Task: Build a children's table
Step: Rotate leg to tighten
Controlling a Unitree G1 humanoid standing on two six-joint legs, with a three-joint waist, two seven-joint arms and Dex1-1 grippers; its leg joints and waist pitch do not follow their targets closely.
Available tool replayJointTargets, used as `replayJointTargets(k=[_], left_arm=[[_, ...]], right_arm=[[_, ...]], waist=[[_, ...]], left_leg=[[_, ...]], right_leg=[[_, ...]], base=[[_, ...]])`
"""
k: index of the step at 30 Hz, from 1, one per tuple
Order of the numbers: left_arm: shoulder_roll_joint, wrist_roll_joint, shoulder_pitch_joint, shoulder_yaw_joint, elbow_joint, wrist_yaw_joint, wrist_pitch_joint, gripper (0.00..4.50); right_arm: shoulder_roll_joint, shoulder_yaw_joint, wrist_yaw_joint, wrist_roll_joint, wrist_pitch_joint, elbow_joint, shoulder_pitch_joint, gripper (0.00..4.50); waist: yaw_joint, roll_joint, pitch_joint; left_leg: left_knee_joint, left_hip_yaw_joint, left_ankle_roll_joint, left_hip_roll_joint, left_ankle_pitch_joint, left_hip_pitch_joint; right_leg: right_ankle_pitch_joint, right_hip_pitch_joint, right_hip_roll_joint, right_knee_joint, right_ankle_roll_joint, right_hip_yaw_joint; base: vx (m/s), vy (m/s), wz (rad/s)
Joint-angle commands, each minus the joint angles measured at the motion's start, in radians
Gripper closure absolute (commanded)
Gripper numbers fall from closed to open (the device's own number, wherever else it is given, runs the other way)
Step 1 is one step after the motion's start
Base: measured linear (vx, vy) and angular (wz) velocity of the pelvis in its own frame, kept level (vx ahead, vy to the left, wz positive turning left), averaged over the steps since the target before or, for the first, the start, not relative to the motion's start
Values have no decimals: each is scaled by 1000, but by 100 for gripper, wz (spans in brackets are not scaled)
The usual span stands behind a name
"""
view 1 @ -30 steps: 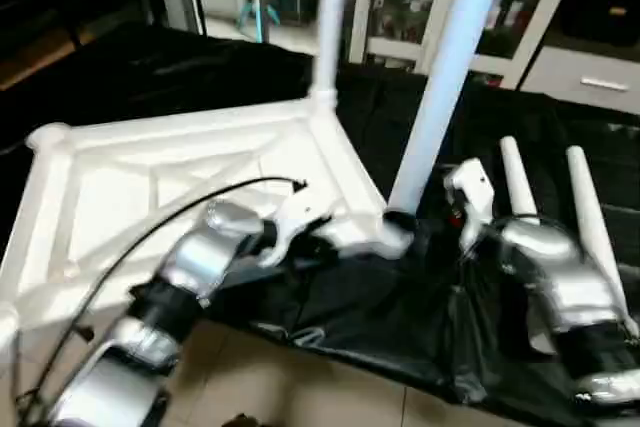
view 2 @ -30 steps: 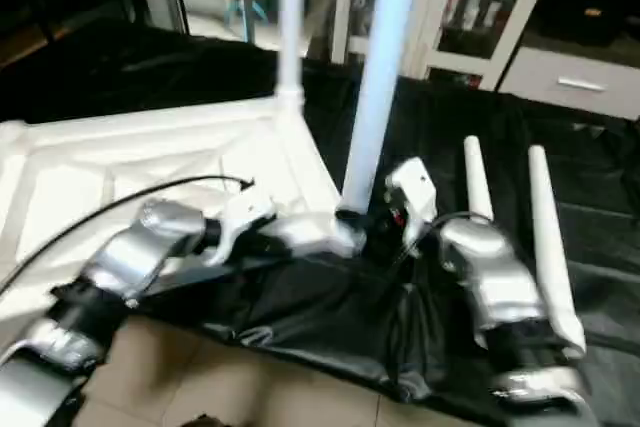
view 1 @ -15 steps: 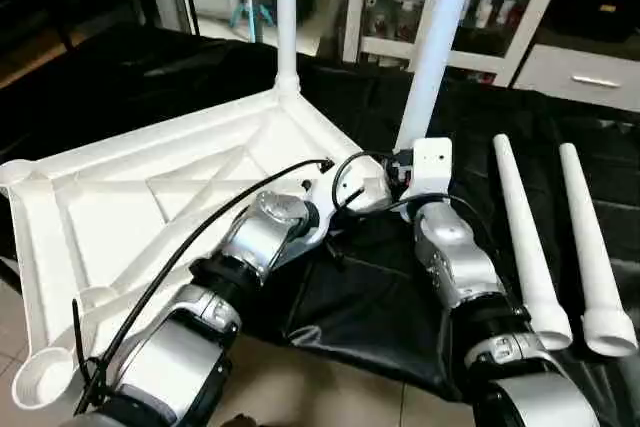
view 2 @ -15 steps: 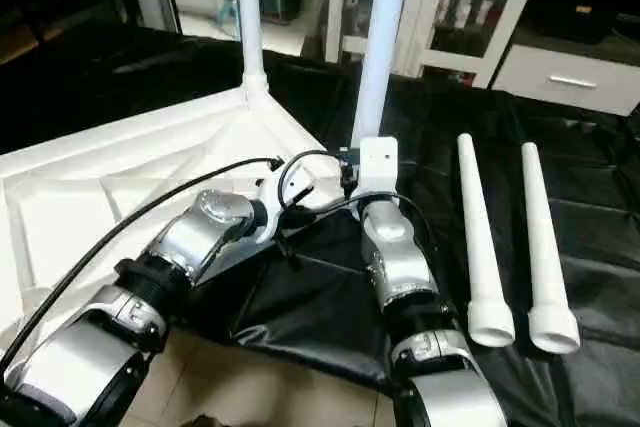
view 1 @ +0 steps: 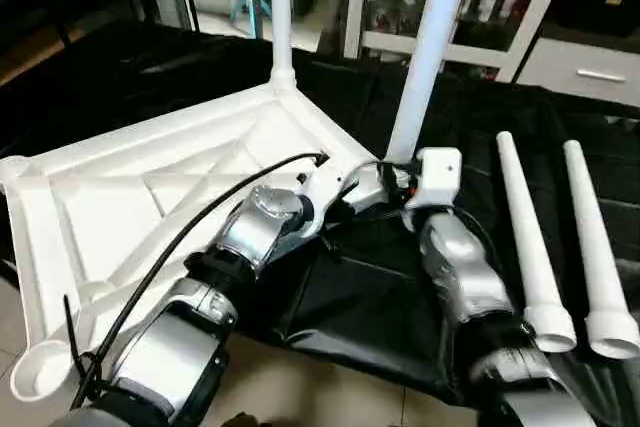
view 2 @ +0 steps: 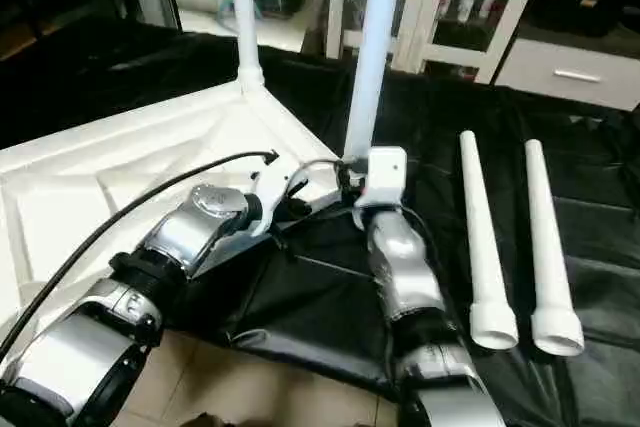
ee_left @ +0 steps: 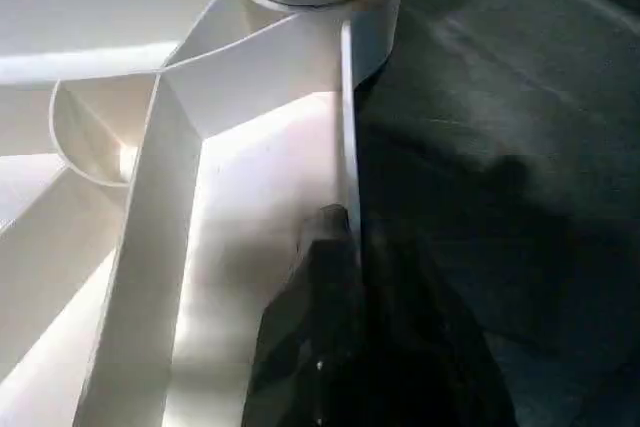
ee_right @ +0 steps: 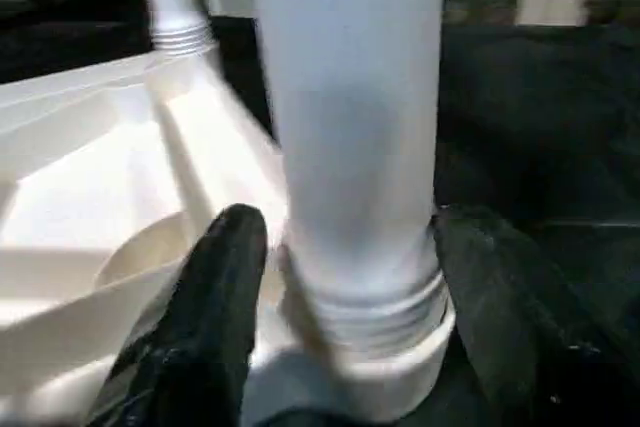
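We have the white plastic square tabletop (view 1: 150, 187) lying ribs-up on the black-draped bench (view 1: 560, 117), two legs standing in its sockets, two loose white tapered tube legs (view 2: 482, 237) beside it. Our right end effector (ee_right: 340, 317) stands open, fingers either side of the near upright white leg (ee_right: 345, 117) at its threaded base; we should close squarely and low, then turn without tilting. Our left end effector (ee_left: 345, 277) is pinched on the tabletop's rim, steadying it. How far the thread is seated, we cannot tell.
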Motion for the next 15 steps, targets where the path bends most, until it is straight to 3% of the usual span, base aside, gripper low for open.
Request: replayJointTargets(k=[1,4,5,6,7,8,10,13,15], left_arm=[[-2,-5,-39,11,-33,-4,-52,450],[8,-7,-28,11,-39,-24,-61,450],[19,-9,-15,7,-49,-48,-66,450],[19,-9,-15,7,-49,-48,-66,450],[26,-10,-7,4,-55,-62,-67,450],[26,-10,-7,4,-55,-62,-67,450],[35,-11,3,1,-65,-80,-66,450],[61,-16,30,-15,-96,-140,-64,450],[80,-19,50,-27,-125,-186,-60,450]], right_arm=[[-18,9,64,32,41,-74,18,138],[-106,32,207,63,89,-193,96,106],[-217,60,377,95,131,-293,180,101],[-217,60,377,95,131,-293,180,93],[-283,66,463,115,154,-344,226,82],[-283,66,463,115,154,-344,226,62],[-340,49,512,127,170,-364,252,56],[-415,-24,531,138,194,-348,245,27],[-458,-55,556,158,209,-341,234,12]], waist=[[4,-1,-77],[7,-2,-74],[11,-3,-75],[11,-2,-72],[20,-3,-71],[24,-5,-73],[19,-5,-71],[14,-6,-70],[18,-7,-71]], left_leg=[[-74,-29,64,59,-174,13],[-72,-28,82,58,-166,11],[-71,-28,87,60,-164,13],[-71,-27,97,57,-171,10],[-71,-26,102,64,-179,16],[-70,-29,107,63,-172,11],[-71,-30,101,59,-183,6],[-70,-30,91,60,-199,10],[-68,-28,94,62,-172,11]], right_leg=[[-71,59,-74,-64,-225,58],[-70,61,-74,-67,-231,58],[-75,61,-76,-67,-227,58],[-80,65,-72,-70,-224,57],[-90,60,-76,-73,-214,60],[-99,67,-78,-73,-213,58],[-138,66,-78,-77,-216,54],[-197,60,-78,-84,-215,54],[-173,60,-77,-79,-226,56]], base=[[0,0,0],[0,0,0],[0,0,0],[0,0,0],[0,0,0],[0,0,0],[0,0,0],[0,0,0],[0,0,0]])
